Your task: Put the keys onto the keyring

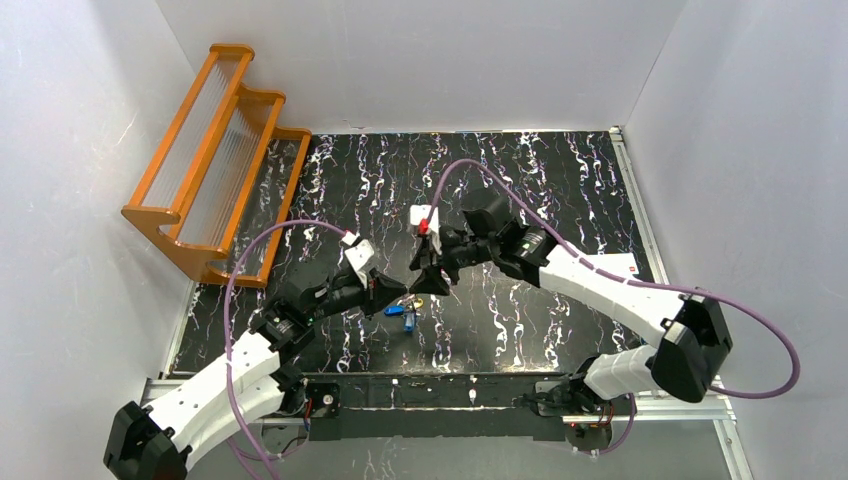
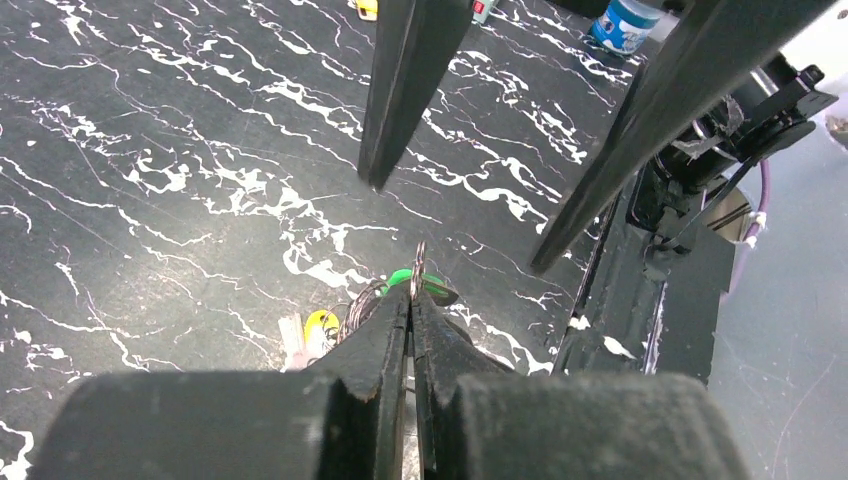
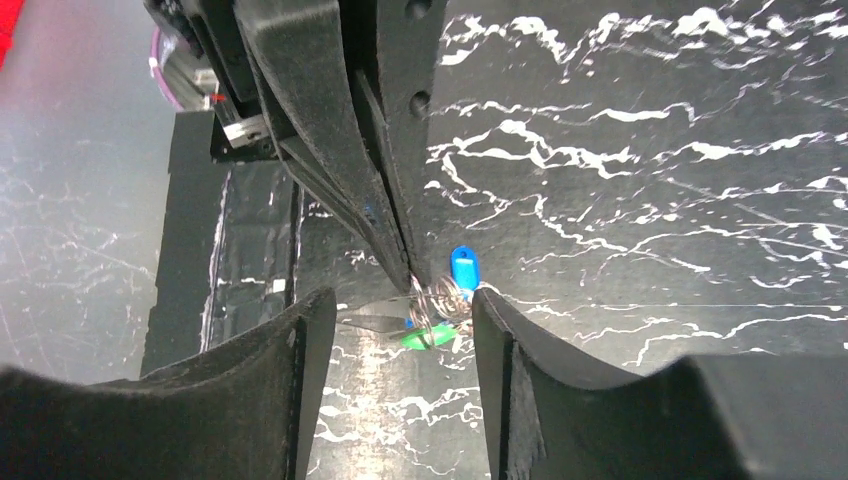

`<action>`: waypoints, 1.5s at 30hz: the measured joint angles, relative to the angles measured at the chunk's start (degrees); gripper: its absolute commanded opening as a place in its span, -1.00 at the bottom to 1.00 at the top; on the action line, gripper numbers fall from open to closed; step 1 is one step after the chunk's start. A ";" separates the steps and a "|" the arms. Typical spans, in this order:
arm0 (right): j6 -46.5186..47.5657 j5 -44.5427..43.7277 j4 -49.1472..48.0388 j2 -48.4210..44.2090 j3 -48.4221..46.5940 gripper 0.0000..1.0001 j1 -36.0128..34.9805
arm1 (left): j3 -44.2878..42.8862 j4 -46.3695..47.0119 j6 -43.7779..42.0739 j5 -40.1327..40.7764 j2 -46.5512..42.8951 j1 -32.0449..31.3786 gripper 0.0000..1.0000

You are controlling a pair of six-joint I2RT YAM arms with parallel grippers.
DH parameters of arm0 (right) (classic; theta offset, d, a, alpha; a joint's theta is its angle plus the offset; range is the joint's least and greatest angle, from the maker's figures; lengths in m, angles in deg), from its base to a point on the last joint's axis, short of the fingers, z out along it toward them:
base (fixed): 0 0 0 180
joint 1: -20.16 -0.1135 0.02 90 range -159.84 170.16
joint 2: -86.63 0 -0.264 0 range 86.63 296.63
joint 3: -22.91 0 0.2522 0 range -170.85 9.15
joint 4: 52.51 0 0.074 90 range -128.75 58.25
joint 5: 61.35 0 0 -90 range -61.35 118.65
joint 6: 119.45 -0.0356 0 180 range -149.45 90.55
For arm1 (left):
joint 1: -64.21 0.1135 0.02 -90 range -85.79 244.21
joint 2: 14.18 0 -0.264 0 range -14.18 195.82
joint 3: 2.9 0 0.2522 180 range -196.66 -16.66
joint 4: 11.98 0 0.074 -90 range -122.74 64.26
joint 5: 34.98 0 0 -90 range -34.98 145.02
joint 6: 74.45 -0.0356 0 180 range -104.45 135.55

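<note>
The keyring (image 2: 419, 262), a thin metal ring with wire coils, stands edge-up well above the black marbled table. My left gripper (image 2: 411, 297) is shut on it. Below the ring hang a green key (image 2: 430, 279) and a yellow key (image 2: 320, 325). In the right wrist view the ring coils (image 3: 437, 298), a blue key (image 3: 462, 268), the green key (image 3: 425, 338) and a flat grey fob (image 3: 375, 322) sit between my right gripper's (image 3: 400, 312) open fingers, which touch none of them. In the top view the left gripper (image 1: 397, 300) and right gripper (image 1: 432, 284) meet tip to tip.
An orange wooden rack (image 1: 215, 160) leans at the back left. A white card (image 1: 612, 266) lies at the right edge of the table. The metal base rail (image 1: 430, 385) runs along the near edge. White walls enclose the table.
</note>
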 measured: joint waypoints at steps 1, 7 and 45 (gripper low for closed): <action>-0.61 0.63 -1.29 -0.81 0.39 0.24 0.61 | 0.76 0.96 0.83 0.37 -0.57 0.00 -1.00; -5.92 5.68 -9.57 -4.81 3.87 0.15 5.14 | 5.81 8.55 6.03 2.25 -3.13 0.00 -1.00; -19.96 21.94 -24.76 1.33 8.20 -0.97 9.31 | 15.80 34.62 19.04 4.68 -7.41 0.02 -1.00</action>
